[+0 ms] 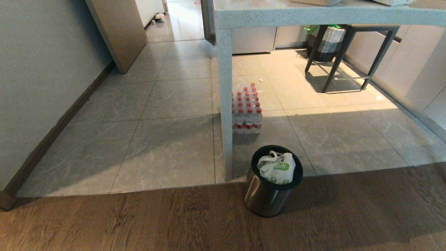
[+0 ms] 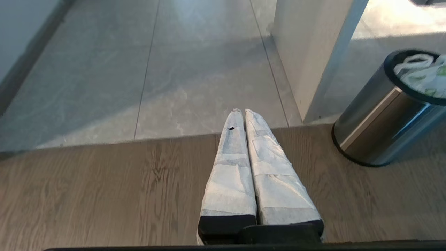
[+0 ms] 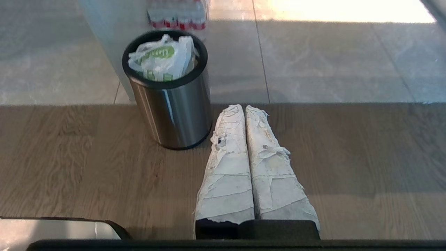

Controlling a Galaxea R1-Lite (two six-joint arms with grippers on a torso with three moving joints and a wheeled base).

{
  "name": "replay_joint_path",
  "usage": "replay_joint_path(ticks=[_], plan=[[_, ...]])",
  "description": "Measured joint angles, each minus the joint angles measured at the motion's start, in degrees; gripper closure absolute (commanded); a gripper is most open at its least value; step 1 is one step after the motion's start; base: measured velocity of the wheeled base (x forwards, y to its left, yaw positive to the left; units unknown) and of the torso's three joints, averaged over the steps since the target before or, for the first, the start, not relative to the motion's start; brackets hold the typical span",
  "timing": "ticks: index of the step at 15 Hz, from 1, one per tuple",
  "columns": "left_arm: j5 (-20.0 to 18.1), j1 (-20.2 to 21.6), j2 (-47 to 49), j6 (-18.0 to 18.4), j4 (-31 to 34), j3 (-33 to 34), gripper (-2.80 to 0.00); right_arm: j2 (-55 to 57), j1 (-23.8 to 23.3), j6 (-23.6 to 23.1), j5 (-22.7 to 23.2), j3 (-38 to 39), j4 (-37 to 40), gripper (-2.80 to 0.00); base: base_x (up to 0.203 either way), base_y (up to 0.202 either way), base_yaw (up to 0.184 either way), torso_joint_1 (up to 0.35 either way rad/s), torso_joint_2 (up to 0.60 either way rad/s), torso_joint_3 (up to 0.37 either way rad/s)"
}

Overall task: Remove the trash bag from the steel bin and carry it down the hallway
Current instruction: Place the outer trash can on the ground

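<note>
The steel bin (image 1: pixel 267 197), shiny with a black rim ring, stands on the wood floor beside a table leg. A white trash bag (image 1: pixel 277 168) with green print sits inside it, handle loops up. In the right wrist view the steel bin (image 3: pixel 172 111) and the trash bag (image 3: pixel 161 57) lie ahead of my right gripper (image 3: pixel 244 108), which is shut and empty above the floor. My left gripper (image 2: pixel 243 111) is also shut and empty, with the steel bin (image 2: pixel 378 130) off to its side. Neither arm shows in the head view.
A pale table leg (image 1: pixel 226 115) rises just behind the bin. A shrink-wrapped pack of water bottles (image 1: pixel 246 109) sits under the table. A dark stool (image 1: pixel 352 55) stands at the back right. The tiled hallway (image 1: pixel 174 24) runs off past a wooden door frame (image 1: pixel 120 31).
</note>
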Motion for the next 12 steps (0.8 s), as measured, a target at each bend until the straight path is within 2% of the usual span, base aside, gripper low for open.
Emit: replay_joint_path(ticks=[12], plan=[[0.0,0.0,0.0,0.0,0.0,0.0,0.00,0.0,0.0,-0.2,0.2,0.0,-0.2,0.00,0.000,0.000,0.000,0.002,0.00,-0.188]])
